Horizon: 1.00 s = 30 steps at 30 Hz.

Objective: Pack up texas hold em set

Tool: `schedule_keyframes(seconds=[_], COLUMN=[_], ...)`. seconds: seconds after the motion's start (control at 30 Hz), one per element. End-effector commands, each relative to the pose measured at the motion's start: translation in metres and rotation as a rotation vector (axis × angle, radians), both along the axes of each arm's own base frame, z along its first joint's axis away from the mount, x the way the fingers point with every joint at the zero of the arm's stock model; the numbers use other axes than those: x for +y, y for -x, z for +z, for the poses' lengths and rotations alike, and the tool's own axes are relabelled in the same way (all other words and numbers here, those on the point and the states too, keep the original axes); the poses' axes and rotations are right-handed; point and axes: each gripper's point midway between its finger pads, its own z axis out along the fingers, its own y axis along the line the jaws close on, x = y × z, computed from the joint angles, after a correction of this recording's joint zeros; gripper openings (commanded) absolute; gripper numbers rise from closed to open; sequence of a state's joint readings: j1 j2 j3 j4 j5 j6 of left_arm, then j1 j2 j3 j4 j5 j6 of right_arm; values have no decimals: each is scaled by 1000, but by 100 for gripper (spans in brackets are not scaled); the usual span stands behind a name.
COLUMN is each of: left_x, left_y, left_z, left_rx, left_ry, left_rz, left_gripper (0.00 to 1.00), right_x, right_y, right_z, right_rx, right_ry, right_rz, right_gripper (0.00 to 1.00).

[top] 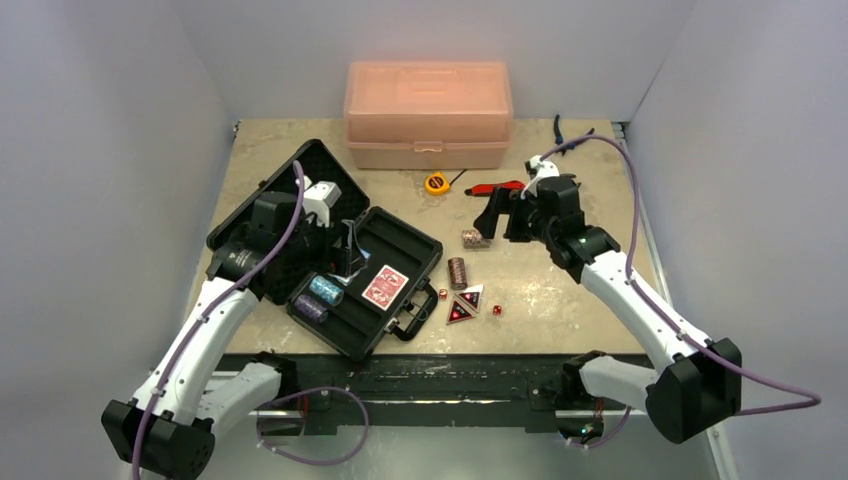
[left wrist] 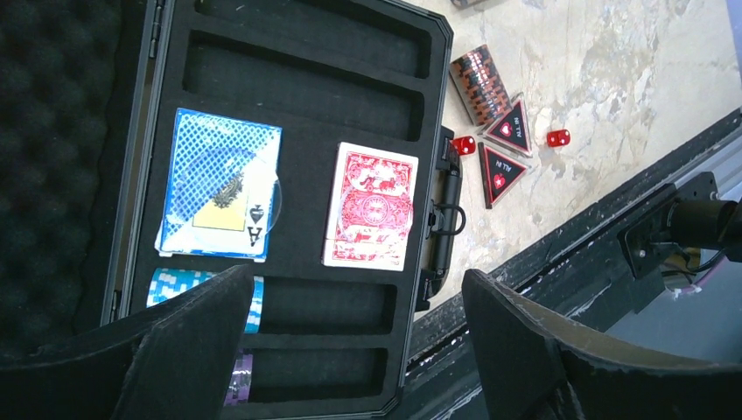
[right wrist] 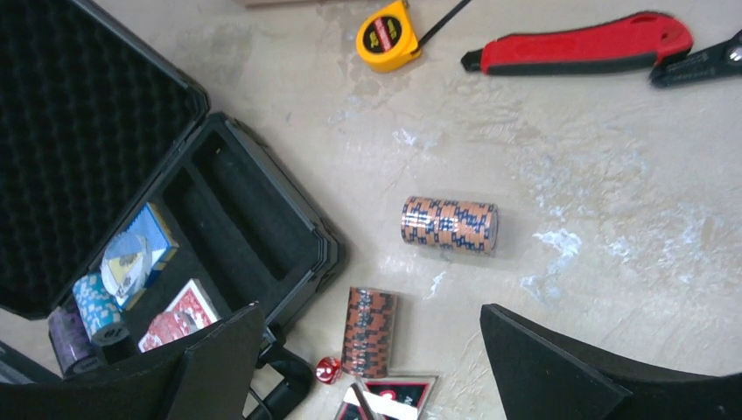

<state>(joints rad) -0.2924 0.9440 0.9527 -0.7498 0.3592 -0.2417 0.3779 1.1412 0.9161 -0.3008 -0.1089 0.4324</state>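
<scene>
Lying open, black foam-lined case (top: 410,245), red deck (left wrist: 370,206) inside, left end effector (left wrist: 354,284) spread, right end effector (right wrist: 372,315) spread

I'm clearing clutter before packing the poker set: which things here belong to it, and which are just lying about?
Belongs to the set:
black case, blue deck, red deck, blue chip stack, purple chip stack, brown chip stacks, triangles, red dice.

Just lying about:
orange box, yellow tape measure, red-handled tool, black tool.
</scene>
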Motion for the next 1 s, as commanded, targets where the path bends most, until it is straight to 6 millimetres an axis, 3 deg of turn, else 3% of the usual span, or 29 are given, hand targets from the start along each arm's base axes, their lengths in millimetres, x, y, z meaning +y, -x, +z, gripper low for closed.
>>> schedule_keyframes(seconds=[0.0,0.27,0.57,0.6,0.63,0.97], left_x=[-3,-1,12,13,14,22], left_y=[-4,-4,-8,-8,-8,-9], left_z=[12,10,4,4,4,5], left_rx=[-42,-37,-20,-20,-21,-30], left_ry=[-24,-44,-103,-108,-112,-142], left_rz=[-26,-12,45,49,55,92], left_gripper=[89,86,84,84,84,82], right_x=[3,35,61,62,65,73], right_y=[8,26,23,21,21,13], right_z=[-18,-47,-78,-81,-83,-105], right_rx=[41,115,154,140,141,178], right_ry=[69,121,247,280,290,362], right_rz=[2,105,173,201,209,207], right_gripper=[99,99,99,86,83,74])
